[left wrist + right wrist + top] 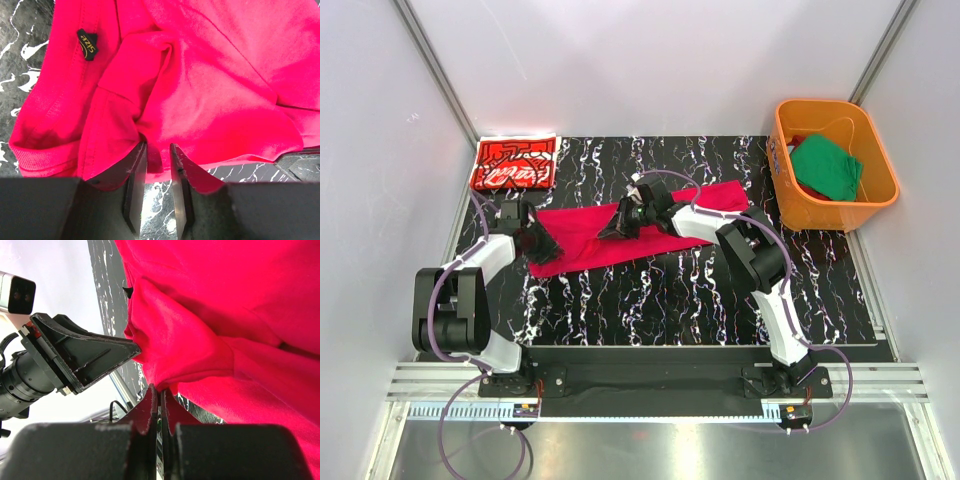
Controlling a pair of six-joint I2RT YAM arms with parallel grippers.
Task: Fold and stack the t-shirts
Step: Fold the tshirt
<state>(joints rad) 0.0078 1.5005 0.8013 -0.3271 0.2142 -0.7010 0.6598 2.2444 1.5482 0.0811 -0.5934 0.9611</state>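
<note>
A plain crimson t-shirt (582, 236) lies partly folded across the middle of the black marbled table (670, 295). My left gripper (537, 243) is at its left end. The jaws stand a little apart, and a fold of the crimson cloth (210, 75) lies between the fingertips of my left gripper (156, 150). My right gripper (618, 225) is over the shirt's middle, shut on a pinch of the crimson cloth (225, 305), which rises from the tips of my right gripper (161, 390). A folded red shirt with white print (515, 163) lies at the back left. A green shirt (825, 165) sits in the tub.
The orange plastic tub (820, 212) stands at the back right, beside the crimson shirt's right end. In the right wrist view, the left arm's finger (90, 357) sits close to the pinched cloth. White walls enclose the table on three sides.
</note>
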